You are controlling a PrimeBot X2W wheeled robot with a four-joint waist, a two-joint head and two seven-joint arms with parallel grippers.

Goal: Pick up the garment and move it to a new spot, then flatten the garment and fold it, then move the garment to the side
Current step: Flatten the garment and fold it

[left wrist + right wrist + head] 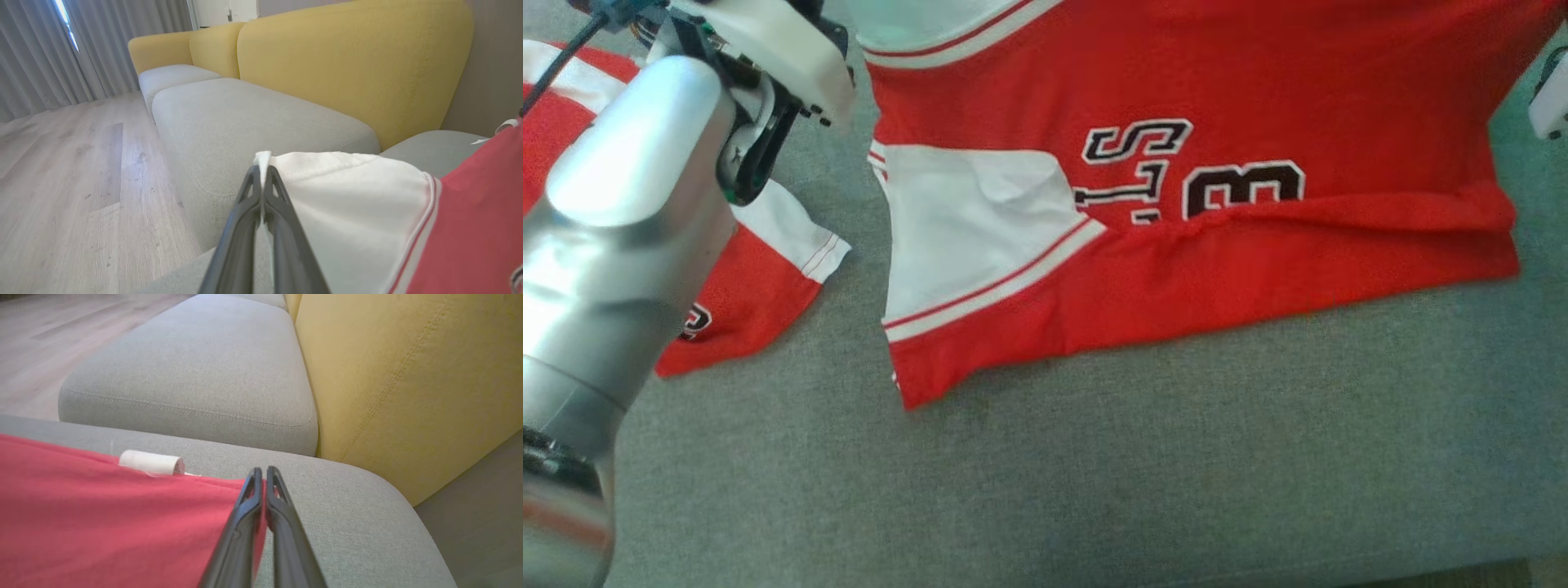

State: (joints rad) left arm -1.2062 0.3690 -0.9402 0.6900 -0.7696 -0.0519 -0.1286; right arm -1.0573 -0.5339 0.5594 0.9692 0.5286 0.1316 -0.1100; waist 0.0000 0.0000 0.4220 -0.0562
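Observation:
The garment [1217, 245] is a red jersey with white sleeve panels and black lettering, spread across the grey sofa seat [1094, 474] with its far edge raised. A crease runs across it below the lettering. Another red and white part [768, 278] lies at the left, partly under my silver left forearm [621, 229]. In the left wrist view my left gripper [261, 173] is shut on the white fabric edge [347, 196]. In the right wrist view my right gripper [263, 473] is shut on the red fabric's edge [122, 514]. A small white rolled piece [151, 462] sits at the garment's far edge.
Yellow backrests [347, 61] rise behind the grey seat cushions [196, 367]. Wooden floor [61, 183] and grey curtains [41, 53] lie beyond the sofa. The near half of the seat in the head view is bare grey cloth.

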